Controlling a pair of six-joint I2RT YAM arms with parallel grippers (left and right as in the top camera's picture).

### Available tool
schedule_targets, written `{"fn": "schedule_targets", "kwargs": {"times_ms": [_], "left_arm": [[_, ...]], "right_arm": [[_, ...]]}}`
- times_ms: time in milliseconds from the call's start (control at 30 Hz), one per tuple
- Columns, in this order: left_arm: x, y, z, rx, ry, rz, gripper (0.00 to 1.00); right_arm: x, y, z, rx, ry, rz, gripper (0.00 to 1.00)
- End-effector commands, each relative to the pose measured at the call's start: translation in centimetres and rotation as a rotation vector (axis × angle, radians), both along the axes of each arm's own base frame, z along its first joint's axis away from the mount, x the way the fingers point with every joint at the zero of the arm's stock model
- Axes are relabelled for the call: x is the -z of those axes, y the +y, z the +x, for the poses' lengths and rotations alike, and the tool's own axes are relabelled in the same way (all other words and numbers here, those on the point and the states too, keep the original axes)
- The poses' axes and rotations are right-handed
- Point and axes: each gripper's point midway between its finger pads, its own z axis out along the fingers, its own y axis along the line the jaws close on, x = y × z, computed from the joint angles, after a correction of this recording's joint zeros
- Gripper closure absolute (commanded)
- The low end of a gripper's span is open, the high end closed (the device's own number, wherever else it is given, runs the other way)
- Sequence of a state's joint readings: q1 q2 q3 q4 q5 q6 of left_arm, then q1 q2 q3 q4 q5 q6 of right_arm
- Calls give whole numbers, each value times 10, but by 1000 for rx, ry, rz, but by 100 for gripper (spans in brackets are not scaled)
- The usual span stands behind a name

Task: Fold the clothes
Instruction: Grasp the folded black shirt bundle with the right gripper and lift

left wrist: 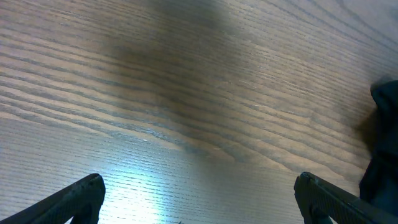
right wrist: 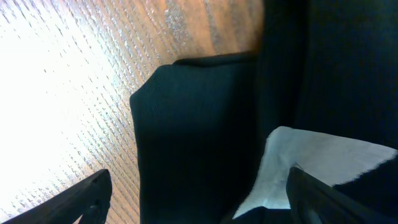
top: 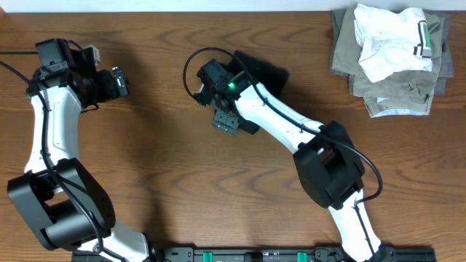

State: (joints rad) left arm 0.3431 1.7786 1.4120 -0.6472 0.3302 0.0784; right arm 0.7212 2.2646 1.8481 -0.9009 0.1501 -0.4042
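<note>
The clothes, a black garment (top: 263, 73), lie bunched at the table's middle back, mostly hidden under my right arm. My right gripper (top: 225, 121) hangs over their left edge. In the right wrist view a folded black flap (right wrist: 193, 137) lies between the wide-apart fingers (right wrist: 90, 196), with a white patch (right wrist: 311, 162) showing by the right finger. That gripper (right wrist: 199, 199) is open, astride the cloth. My left gripper (top: 120, 81) is at the far left, open (left wrist: 199, 199) over bare wood, holding nothing.
A white garment with striped trim (top: 389, 36) sits on folded olive-grey garments (top: 389, 98) at the back right corner. A dark shape (left wrist: 382, 143) shows at the right edge of the left wrist view. The wooden table (top: 145, 160) lies bare around the left arm.
</note>
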Motion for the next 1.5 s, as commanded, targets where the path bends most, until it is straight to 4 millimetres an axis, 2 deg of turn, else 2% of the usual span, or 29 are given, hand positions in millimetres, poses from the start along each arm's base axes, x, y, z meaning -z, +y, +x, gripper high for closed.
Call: {"fn": "schedule_targets", "kwargs": {"times_ms": [0, 167, 367, 600, 767, 800, 867, 1033, 1167, 1467], "left_arm": [[7, 1, -2, -8, 20, -5, 2], [8, 1, -2, -8, 22, -5, 2], [9, 1, -2, -8, 24, -6, 2], [10, 0, -3, -8, 27, -7, 2], [10, 0, -3, -8, 27, -7, 2], [10, 0, -3, -8, 27, -7, 2], [10, 0, -3, -8, 27, -7, 2], [10, 0, -3, -8, 27, -7, 2], [10, 0, -3, -8, 27, -7, 2], [10, 0, -3, -8, 27, -7, 2]], "right_arm": [[19, 3, -11, 3, 43, -17, 15], [20, 2, -11, 17, 44, -14, 20], [32, -2, -11, 21, 56, -38, 30], [40, -5, -7, 29, 51, -51, 69], [36, -13, 10, 58, -15, -74, 93], [35, -16, 14, 65, -27, -82, 98], [32, -24, 22, 96, -60, -100, 99], [14, -39, 41, 140, -132, -131, 99], [-13, -44, 55, 122, -193, -144, 99], [-89, -47, 78, 39, -299, -118, 99]]}}
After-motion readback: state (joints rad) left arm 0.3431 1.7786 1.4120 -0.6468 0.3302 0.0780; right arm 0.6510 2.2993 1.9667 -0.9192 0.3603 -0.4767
